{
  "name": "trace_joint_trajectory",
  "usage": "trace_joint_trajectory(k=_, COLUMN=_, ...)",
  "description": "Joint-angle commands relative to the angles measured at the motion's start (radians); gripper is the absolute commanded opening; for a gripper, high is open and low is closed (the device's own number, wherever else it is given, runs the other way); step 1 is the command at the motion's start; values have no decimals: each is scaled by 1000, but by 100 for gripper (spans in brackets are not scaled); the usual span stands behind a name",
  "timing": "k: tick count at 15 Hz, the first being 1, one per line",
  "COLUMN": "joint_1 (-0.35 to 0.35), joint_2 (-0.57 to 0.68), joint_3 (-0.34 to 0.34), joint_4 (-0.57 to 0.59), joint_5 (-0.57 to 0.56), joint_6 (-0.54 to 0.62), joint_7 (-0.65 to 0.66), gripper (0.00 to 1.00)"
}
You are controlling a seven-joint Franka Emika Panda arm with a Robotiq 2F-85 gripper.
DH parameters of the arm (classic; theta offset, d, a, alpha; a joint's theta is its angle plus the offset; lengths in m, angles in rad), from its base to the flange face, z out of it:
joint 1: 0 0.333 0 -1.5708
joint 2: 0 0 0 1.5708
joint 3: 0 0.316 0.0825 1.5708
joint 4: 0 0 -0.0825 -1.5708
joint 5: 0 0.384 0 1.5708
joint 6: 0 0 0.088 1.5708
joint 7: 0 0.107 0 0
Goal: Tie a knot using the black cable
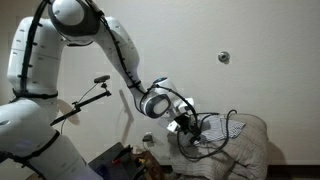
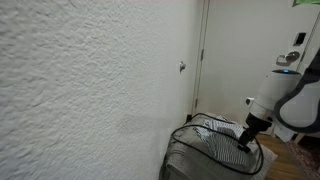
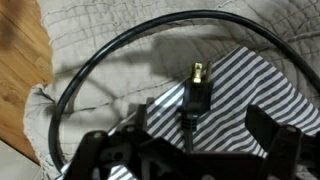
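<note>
Gripper (image 3: 190, 150) observed with jaws spread wide and nothing held. It hangs low over the bedding, pointing down from the white arm (image 1: 120, 50).

In the wrist view the black cable (image 3: 120, 40) sweeps in one large loop across a grey quilted cover (image 3: 100, 25). Its plug end (image 3: 197, 92), brass prongs upward in the frame, lies on a black-and-white striped cloth (image 3: 250, 85) between the two fingers.

Both exterior views show the cable (image 1: 228, 122) (image 2: 200, 140) in loose curves on top of the padded pile, just beside the gripper. Whether a finger touches the cloth is unclear.

Wooden floor (image 3: 18, 60) shows beside the cover.
</note>
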Motion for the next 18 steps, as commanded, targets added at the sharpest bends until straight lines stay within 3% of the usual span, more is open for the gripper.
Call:
trace_joint_trajectory(k=1, joint_1=56, joint_2=1, joint_3=-30, joint_4=28, joint_5=28, joint_6=-40, joint_7=18, gripper=100)
trace_joint_trajectory(k=6, joint_1=99, joint_2=-5, joint_3=-49, joint_4=34, joint_5=40, joint_6=-49, joint_7=24, gripper=100)
trace_joint_trajectory(k=18, joint_1=62, joint_2=23, joint_3=8, joint_4=54, joint_5=59, joint_6=-78, joint_7=16, gripper=100)
